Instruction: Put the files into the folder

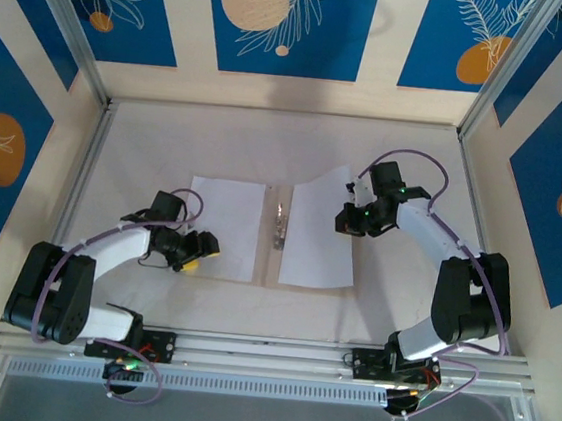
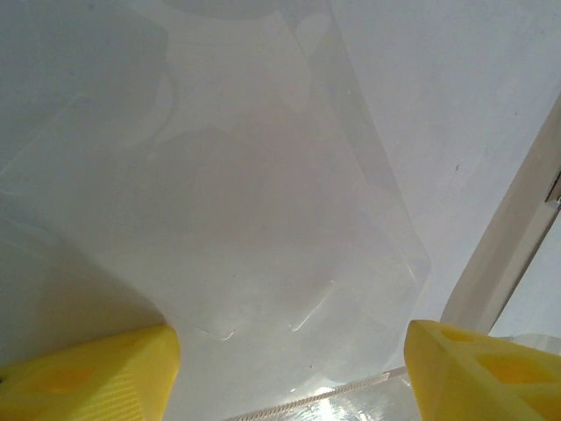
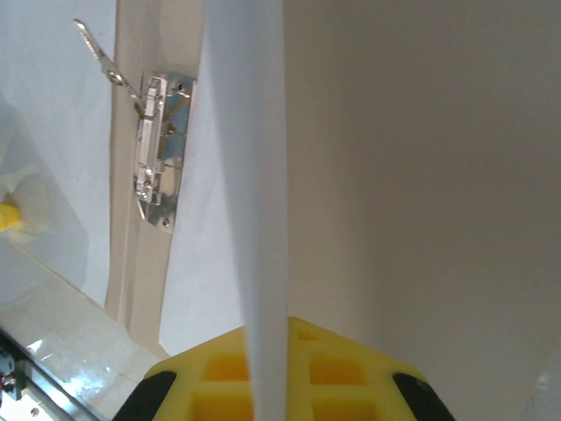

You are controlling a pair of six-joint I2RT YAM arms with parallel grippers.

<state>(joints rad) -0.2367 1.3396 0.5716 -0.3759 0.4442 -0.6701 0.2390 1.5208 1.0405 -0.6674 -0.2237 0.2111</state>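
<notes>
1 sheet (image 3: 250, 175) sits pinched between the right jaws, clip (image 3: 153, 145) left of them; overhead, left jaws gape empty by the folder (image 1: 268, 265).

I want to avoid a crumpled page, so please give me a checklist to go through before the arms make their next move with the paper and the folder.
1. Right gripper shut on the edge of the right sheet: ok.
2. Whether that grip holds one sheet or two: cannot tell.
3. Left gripper open, nothing held: ok.
4. Folder lies open, with the clip exposed at its spine: ok.
5. Left sheet lies flat beside the spine: ok.
6. Clip raised enough for paper to pass under it: cannot tell.
</notes>
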